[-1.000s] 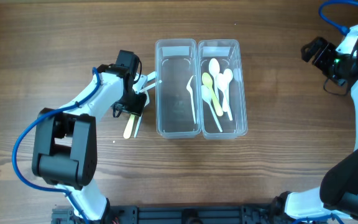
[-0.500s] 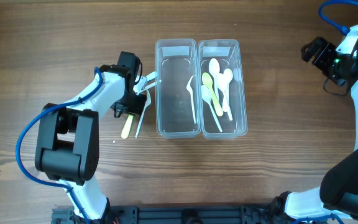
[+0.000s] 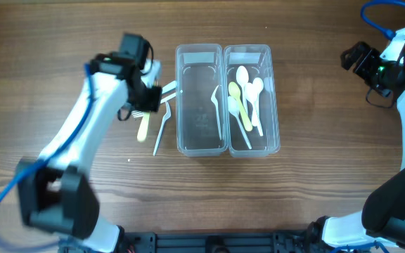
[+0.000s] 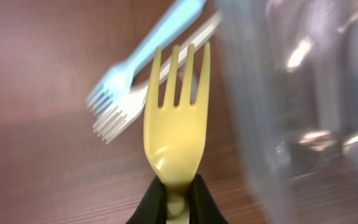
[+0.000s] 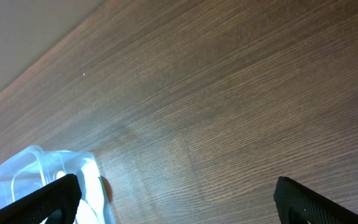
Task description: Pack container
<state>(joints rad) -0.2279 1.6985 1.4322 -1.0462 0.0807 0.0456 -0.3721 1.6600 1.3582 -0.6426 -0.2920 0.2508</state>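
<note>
My left gripper [image 3: 143, 105] is shut on a yellow fork [image 4: 176, 124] and holds it just left of the clear left container [image 3: 201, 100], which has one white utensil [image 3: 216, 109] inside. The yellow fork [image 3: 143, 126] hangs over the table. A light blue fork [image 4: 135, 62] and a white fork [image 4: 129, 109] lie on the table beside the container. The right container [image 3: 252, 100] holds several spoons [image 3: 246, 95]. My right gripper [image 5: 173, 199] is open and empty over bare wood at the far right, and it shows in the overhead view [image 3: 357, 57].
The two clear containers stand side by side in the middle of the wooden table. In the left wrist view the left container's wall [image 4: 291, 93] is close on the right of the held fork. A corner of the right container [image 5: 36, 180] shows in the right wrist view.
My left arm has lifted with the yellow fork in its jaws. The white fork on the table has shifted a little. The right arm has not moved.
</note>
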